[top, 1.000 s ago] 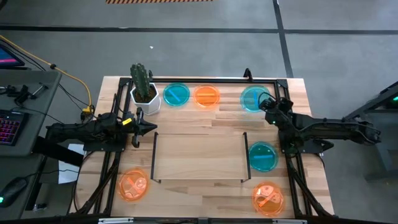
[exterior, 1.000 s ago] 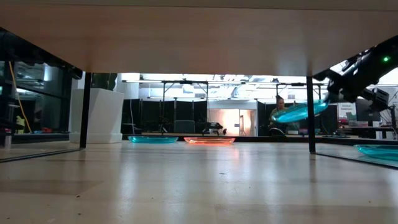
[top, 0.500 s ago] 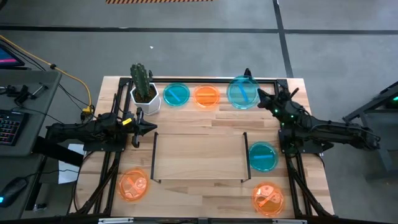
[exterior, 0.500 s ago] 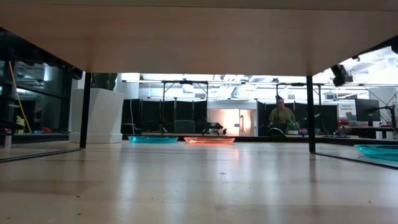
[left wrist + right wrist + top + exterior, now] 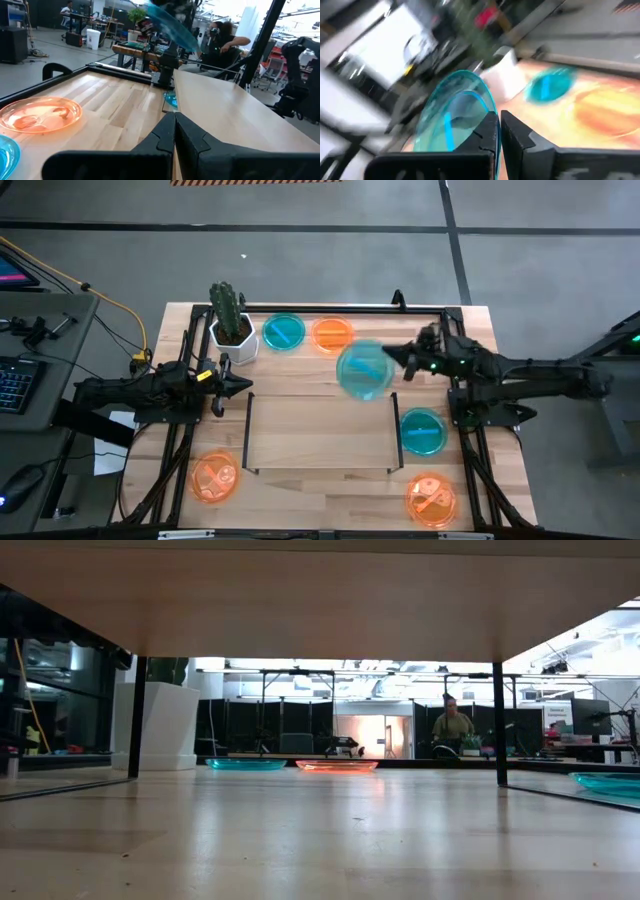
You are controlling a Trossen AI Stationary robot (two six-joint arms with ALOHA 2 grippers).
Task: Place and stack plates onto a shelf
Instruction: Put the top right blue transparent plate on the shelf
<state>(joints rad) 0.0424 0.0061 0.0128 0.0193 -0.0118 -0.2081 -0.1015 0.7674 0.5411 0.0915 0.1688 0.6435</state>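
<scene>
My right gripper [image 5: 397,360] is shut on a teal-blue plate [image 5: 364,370] in the air above the far right corner of the shelf [image 5: 320,435], a low light-wood board with black rails. The right wrist view shows that plate [image 5: 455,112] tilted ahead of my right gripper [image 5: 499,119]. Other plates lie flat on the tabletop: teal [image 5: 284,332] and orange [image 5: 332,333] at the far edge, teal [image 5: 422,430] and orange [image 5: 432,498] right of the shelf, orange [image 5: 214,477] at its near left. My left gripper [image 5: 228,385] waits shut, left of the shelf. My right gripper pinches the teal plate by its rim [image 5: 487,107], on the side toward the table's right, one finger on each face. The fingers come roughly level from the right. The plate is lifted clear and tilted, sticking out beyond the fingertips toward the table's left.
A white cactus pot [image 5: 233,335] stands at the far left, beside the far teal plate. The low view looks under the shelf board [image 5: 320,600] to the pot [image 5: 165,725] and the far plates [image 5: 245,764]. A person [image 5: 453,725] sits in the room beyond the table.
My right gripper has carried the teal plate up from the far right corner, out of the low view, then toward the table's left and near edge, to above the shelf's far right corner. The plate has tipped more steeply.
</scene>
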